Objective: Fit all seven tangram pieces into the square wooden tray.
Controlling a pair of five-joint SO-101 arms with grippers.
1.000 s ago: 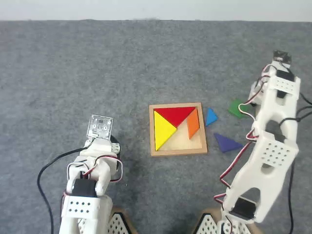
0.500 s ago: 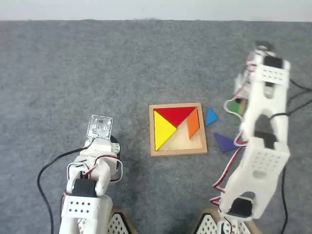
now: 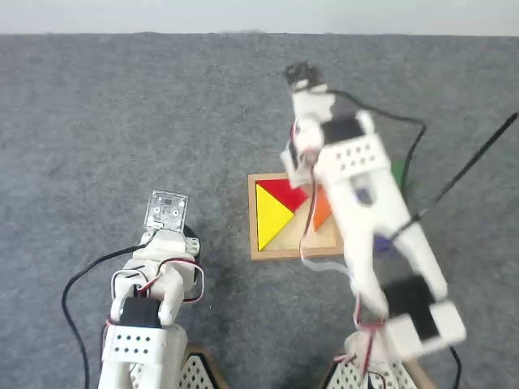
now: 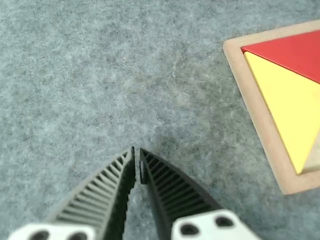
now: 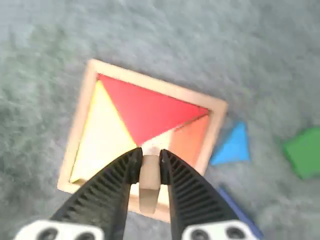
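Observation:
The square wooden tray (image 3: 296,254) lies mid-table holding a red triangle (image 3: 280,190), a yellow triangle (image 3: 270,215) and an orange piece (image 3: 322,212). In the right wrist view my right gripper (image 5: 149,152) hangs above the tray's (image 5: 77,125) bare middle, shut on a pale tan piece (image 5: 149,182) held edge-on. Off the tray's right side lie a blue triangle (image 5: 232,145), a green piece (image 5: 302,150) and a purple piece (image 5: 235,210). My left gripper (image 4: 136,150) is shut and holds nothing, low over the carpet left of the tray (image 4: 255,125).
Grey carpet covers the whole table. The right arm (image 3: 349,154) stretches across the tray's right half and hides the blue piece from above. The left arm (image 3: 158,275) stands at the near left, with open carpet around it.
The right arm has swung left from the table's right side, near the green piece, to above the tray. The left arm has not moved.

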